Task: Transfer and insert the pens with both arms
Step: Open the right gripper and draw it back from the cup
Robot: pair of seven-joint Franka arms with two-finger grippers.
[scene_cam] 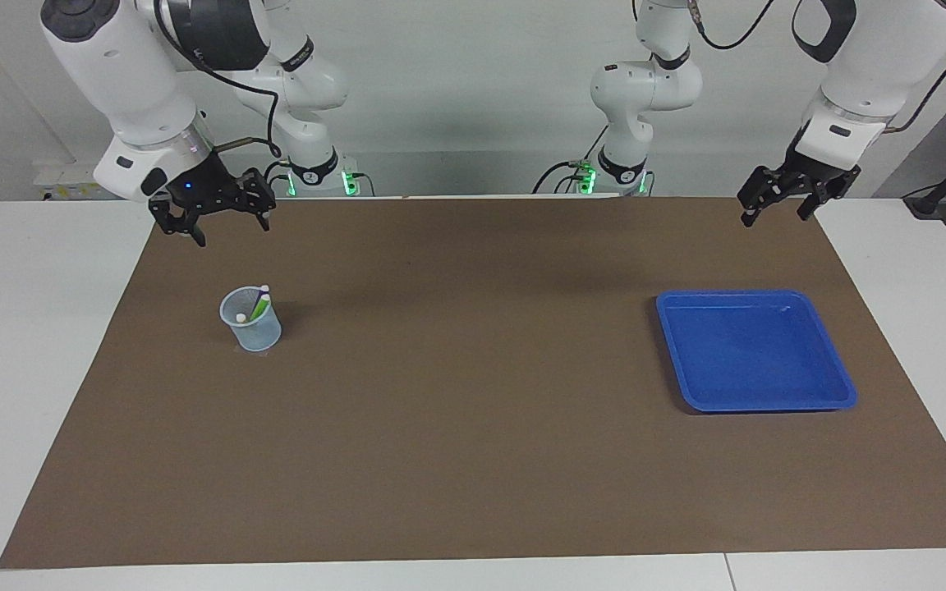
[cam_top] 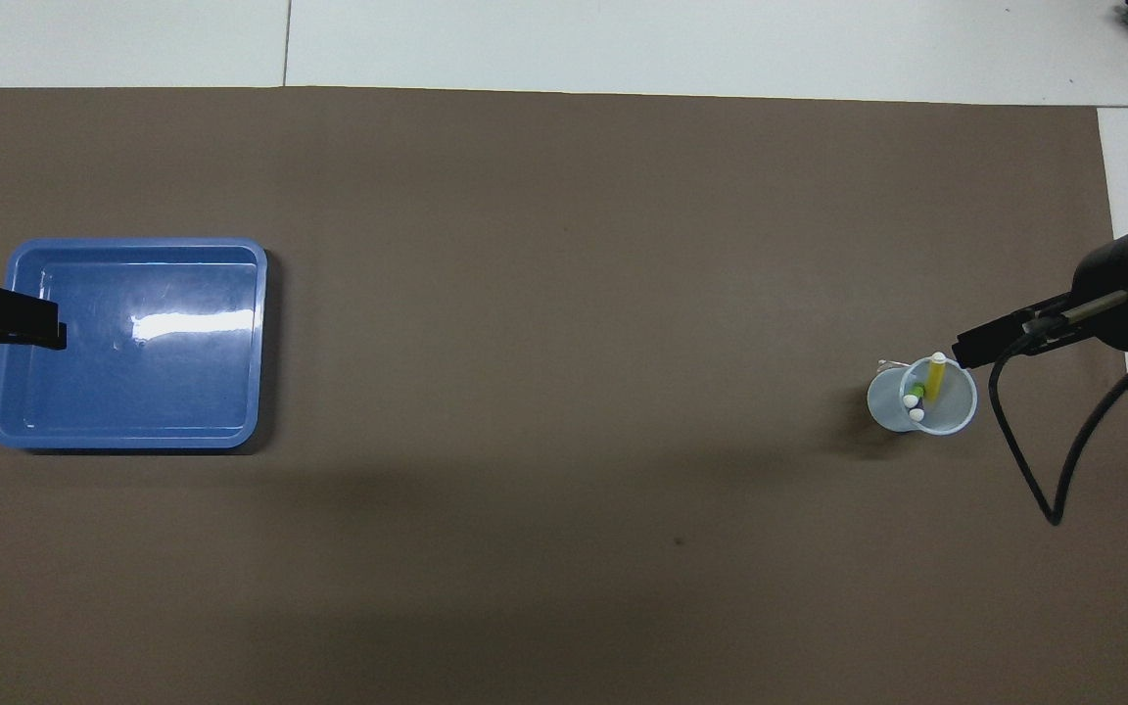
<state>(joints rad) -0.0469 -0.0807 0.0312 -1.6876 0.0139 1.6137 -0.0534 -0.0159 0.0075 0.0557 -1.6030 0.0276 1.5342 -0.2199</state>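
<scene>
Pens (scene_cam: 258,305) look all seated in cup (scene_cam: 251,330); right gripper (scene_cam: 212,226) and left gripper (scene_cam: 777,205) spread wide, empty — lift fingers straight clear.

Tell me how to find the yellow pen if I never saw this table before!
Start at the big brown mat and go to the right arm's end, away from the blue tray. There stands a small see-through cup holding three pens. The yellow pen is the one leaning on the rim farthest from the robots, its white tip poking up; the green pen beside it sits lower.
</scene>
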